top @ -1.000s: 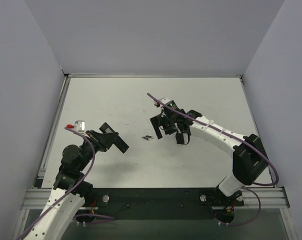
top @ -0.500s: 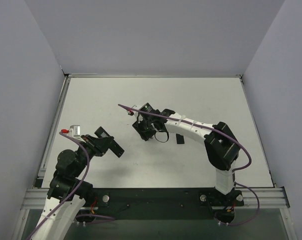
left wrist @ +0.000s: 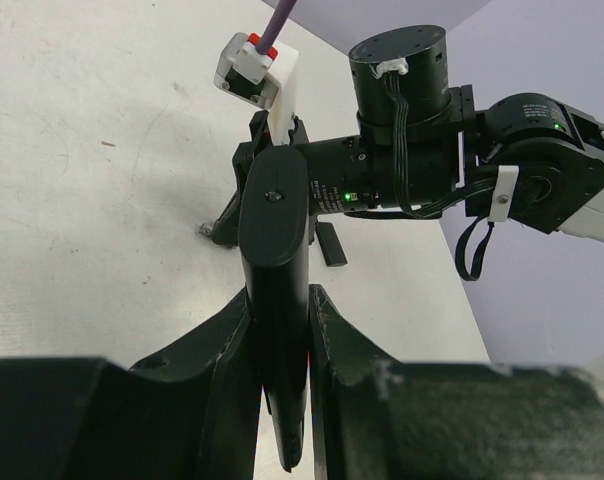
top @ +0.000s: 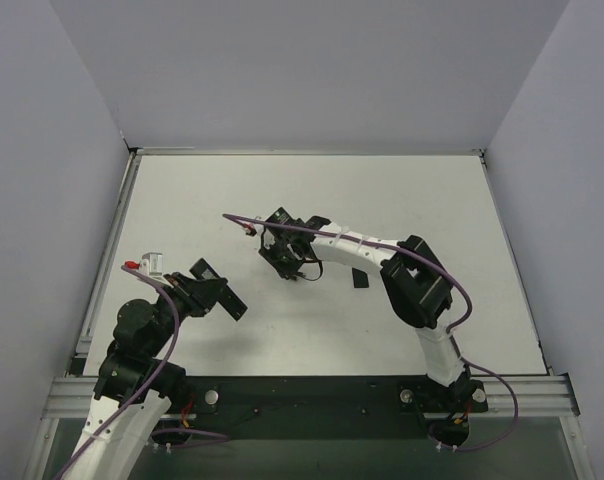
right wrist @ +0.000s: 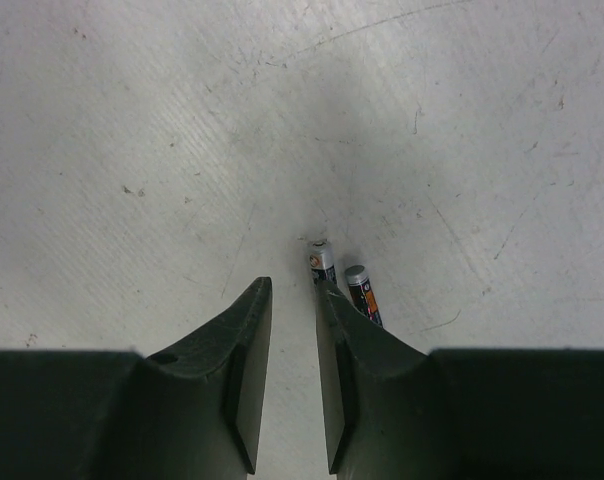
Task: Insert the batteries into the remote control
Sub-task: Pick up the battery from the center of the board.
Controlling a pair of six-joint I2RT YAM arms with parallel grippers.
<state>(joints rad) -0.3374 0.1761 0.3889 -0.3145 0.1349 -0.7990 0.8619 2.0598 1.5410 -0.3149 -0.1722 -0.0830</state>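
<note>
My left gripper (left wrist: 280, 300) is shut on the remote control (left wrist: 274, 230), a slim black bar that sticks out ahead of the jaws. In the top view the remote control (top: 227, 298) hangs over the table's left part. Two batteries (right wrist: 324, 262) (right wrist: 362, 292) lie side by side on the table, just past and to the right of my right gripper's right fingertip. My right gripper (right wrist: 292, 285) points down at the table with a narrow gap between its jaws and nothing in that gap. In the top view the right gripper (top: 287, 262) covers the batteries.
A short black cover piece (top: 359, 277) lies flat on the white table (top: 182, 200) just right of the right gripper, under the right arm. Grey walls close in the table at the left, back and right.
The right arm has swung left over the batteries and its jaws have narrowed from wide open. The left arm has drawn the remote slightly down and left.
</note>
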